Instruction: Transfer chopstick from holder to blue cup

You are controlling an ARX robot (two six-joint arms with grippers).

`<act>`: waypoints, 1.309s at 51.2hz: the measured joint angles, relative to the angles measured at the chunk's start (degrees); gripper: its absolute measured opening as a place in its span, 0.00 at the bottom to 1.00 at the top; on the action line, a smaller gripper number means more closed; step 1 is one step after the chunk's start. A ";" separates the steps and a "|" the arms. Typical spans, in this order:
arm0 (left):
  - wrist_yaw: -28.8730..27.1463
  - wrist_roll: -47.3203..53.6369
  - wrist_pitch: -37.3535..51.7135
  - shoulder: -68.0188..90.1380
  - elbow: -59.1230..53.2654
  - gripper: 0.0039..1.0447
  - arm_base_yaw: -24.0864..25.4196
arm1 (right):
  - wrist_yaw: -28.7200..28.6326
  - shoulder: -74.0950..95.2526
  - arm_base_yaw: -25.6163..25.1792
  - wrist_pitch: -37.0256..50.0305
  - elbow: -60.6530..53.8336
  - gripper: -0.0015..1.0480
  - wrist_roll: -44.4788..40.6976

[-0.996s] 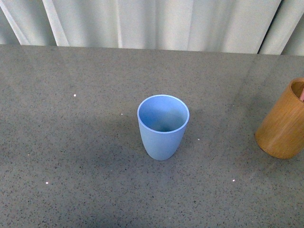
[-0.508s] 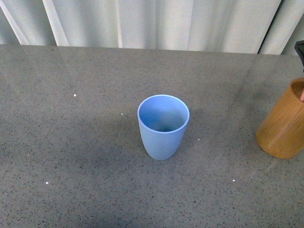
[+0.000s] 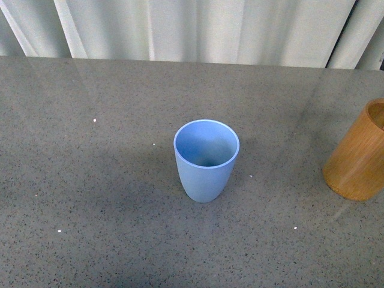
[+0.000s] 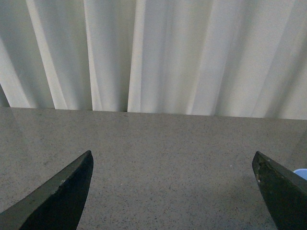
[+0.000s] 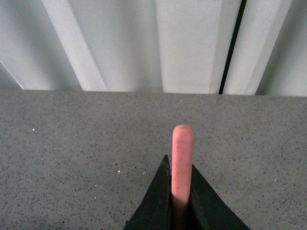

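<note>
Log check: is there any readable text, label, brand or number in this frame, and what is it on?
None can be read in any view.
The blue cup, wooden holder and pink chopstick clamped in the right gripper are all plain.
The table and curtain carry no print.

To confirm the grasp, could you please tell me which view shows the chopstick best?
The right wrist view: the pink chopstick stands clamped in the right claw. The front and left wrist views show none of it.
</note>
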 joint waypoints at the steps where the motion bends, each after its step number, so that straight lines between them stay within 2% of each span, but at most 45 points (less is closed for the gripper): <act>1: 0.00 0.00 0.00 0.00 0.00 0.94 0.00 | -0.02 -0.48 0.00 -0.31 -0.04 0.02 -0.15; 11: 0.00 0.00 0.00 0.00 0.00 0.94 0.00 | -0.04 -7.85 0.57 -4.85 0.00 0.02 -1.79; 19: 0.00 0.00 0.00 0.00 0.00 0.94 0.00 | 0.13 -13.09 2.75 -4.81 1.55 0.02 -3.23; 26: 0.00 0.00 0.00 0.00 0.00 0.94 0.00 | 0.11 -20.76 7.85 -4.02 5.53 0.02 -1.20; 31: 0.00 0.00 0.00 0.00 0.00 0.94 0.00 | -0.83 -26.49 13.51 -7.74 8.22 0.02 3.43; 36: 0.00 0.00 0.00 0.00 0.00 0.94 0.00 | -2.86 -28.92 19.67 -10.45 8.07 0.02 7.52; 44: 0.00 0.00 0.00 0.00 0.00 0.94 0.00 | -4.33 -26.95 25.49 -9.25 4.90 0.02 8.85; 67: 0.00 0.00 0.00 0.00 0.00 0.94 0.00 | -5.81 -13.18 27.47 -4.42 4.55 0.02 6.67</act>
